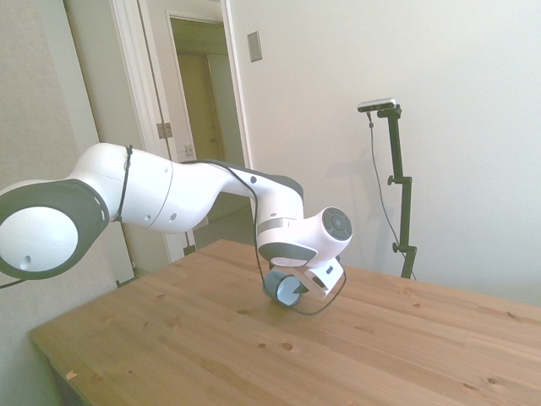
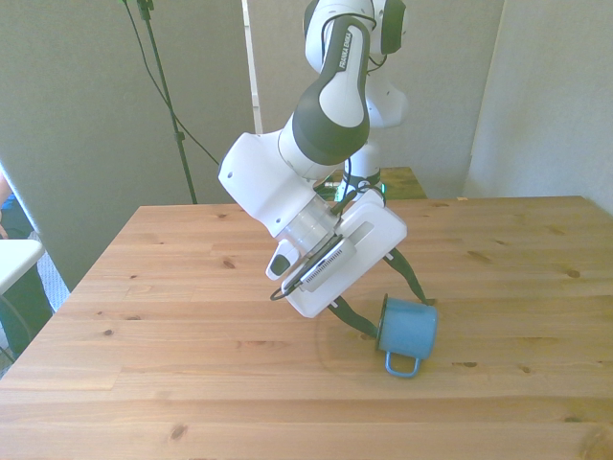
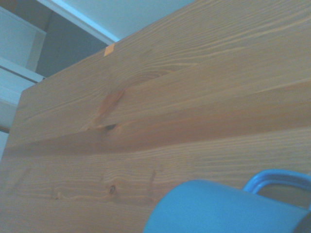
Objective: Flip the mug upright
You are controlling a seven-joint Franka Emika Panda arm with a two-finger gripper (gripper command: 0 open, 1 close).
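Jaws are spread wide beside the mug (image 2: 407, 331), holding nothing; it rests tipped on the bench (image 2: 192, 383), handle (image 2: 402, 364) down, likely mid-flip.

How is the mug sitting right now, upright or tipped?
Tipped. The mug leans on the table, its handle toward the camera in the front view.

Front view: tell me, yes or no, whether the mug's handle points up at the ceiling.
No. The mug is tilted on the wooden table, and its loop handle hangs at the lower side, toward the table's near edge.
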